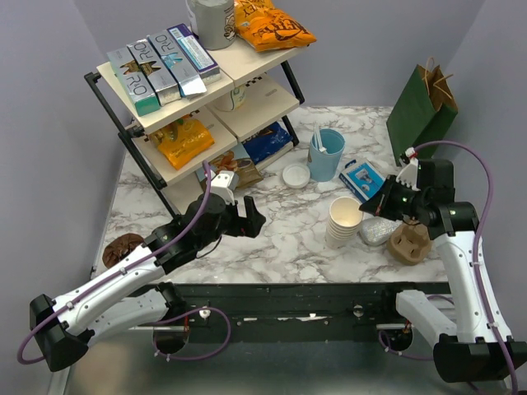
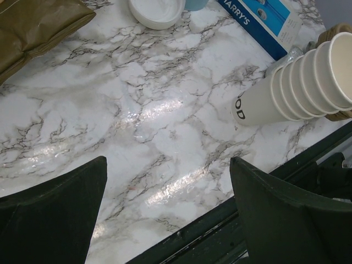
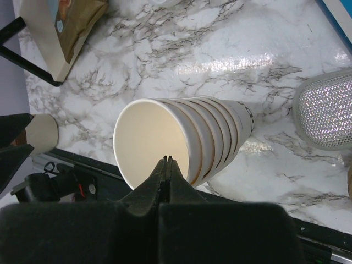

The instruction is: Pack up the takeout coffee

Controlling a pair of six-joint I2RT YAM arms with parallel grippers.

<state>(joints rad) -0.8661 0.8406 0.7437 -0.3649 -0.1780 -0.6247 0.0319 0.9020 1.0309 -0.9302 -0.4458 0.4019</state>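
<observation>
No lidded cream cup shows in any view. A round white lid point(image 1: 296, 174) lies alone on the marble table point(image 1: 280, 239) beside the light blue cup point(image 1: 326, 152); its edge also shows in the left wrist view point(image 2: 157, 8). My left gripper point(image 1: 251, 218) is open and empty, high over bare marble near the front edge point(image 2: 168, 209). My right gripper point(image 1: 372, 200) is shut and empty, its tips over the mouth of the stack of lidless cream cups point(image 3: 181, 137). The stack point(image 1: 343, 220) stands at the middle right and also shows in the left wrist view point(image 2: 297, 82).
A black-framed shelf rack point(image 1: 206, 99) with snacks stands at the back left. A green paper bag point(image 1: 422, 107) stands at the back right. A blue box point(image 1: 360, 177), a silvery pouch point(image 1: 377, 230) and a brown cardboard carrier point(image 1: 409, 243) lie by the stack. A brown cookie point(image 1: 123, 247) lies far left.
</observation>
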